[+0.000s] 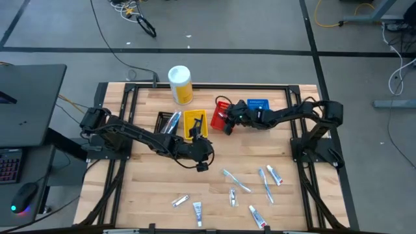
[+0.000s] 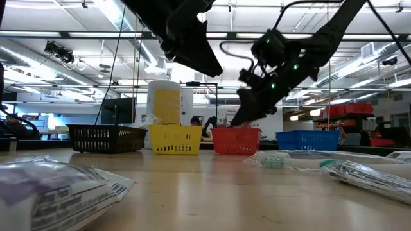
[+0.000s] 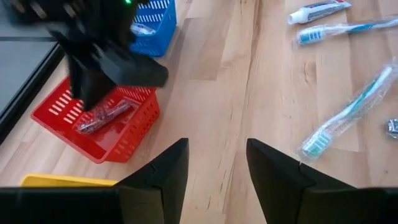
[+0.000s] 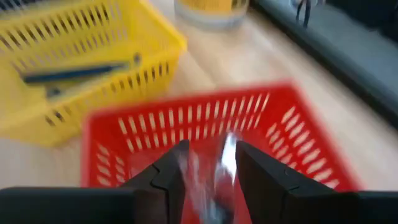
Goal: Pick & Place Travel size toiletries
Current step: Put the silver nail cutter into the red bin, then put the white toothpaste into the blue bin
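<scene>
The right pincer (image 1: 227, 123) hung open over the red basket (image 1: 218, 117), a wrapped nail clipper inside it; the left pincer (image 1: 201, 162) waited open above the tabletop (image 1: 149, 188)

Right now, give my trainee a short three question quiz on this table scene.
1. True or false: the right gripper is over the blue basket.
2. Which basket holds a wrapped nail clipper? A yellow basket, B red basket, C black basket.
3. Fill in: the left gripper has its fingers ____ and holds nothing.

Key: 1 false, it is over the red one; 2 B; 3 open.
</scene>
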Motion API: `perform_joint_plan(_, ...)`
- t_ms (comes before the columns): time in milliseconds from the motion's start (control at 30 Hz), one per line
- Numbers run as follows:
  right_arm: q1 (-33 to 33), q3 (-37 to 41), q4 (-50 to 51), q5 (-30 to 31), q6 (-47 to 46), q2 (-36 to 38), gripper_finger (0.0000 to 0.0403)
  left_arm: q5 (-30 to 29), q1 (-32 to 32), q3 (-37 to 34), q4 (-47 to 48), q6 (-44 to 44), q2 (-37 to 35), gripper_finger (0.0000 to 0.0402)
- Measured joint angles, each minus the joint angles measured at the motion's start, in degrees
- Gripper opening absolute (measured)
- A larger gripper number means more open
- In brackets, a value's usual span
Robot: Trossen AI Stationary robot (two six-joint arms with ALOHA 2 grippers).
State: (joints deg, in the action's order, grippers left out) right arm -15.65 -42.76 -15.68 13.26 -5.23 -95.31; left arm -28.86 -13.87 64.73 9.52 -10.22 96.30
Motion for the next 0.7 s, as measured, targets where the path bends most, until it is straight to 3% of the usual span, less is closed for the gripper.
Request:
perform_joint_plan(233,0.0,0.0,2.5,-3.0,1.0,9.9,0.0142,0.0,0.0,0.0,0.0,-2.4,0.0,0.0169)
perform_joint_plan(333,0.5,0.0,8.7,-5.8,-1.7,14.0,0.0142,0.0,0.0,0.0,0.0,-2.9,0.0,0.0169)
perform_joint_plan(533,7.1,0.0,32.4,-12.5,-7.4,23.1,0.0142,0.0,0.0,0.0,0.0,-3.0,0.0,0.0169)
perform_joint_plan(700,18.1,0.0,54.6,-9.3,-24.3,28.2,0.0142,0.0,0.0,0.0,-0.1,-3.1,0.0,0.0169)
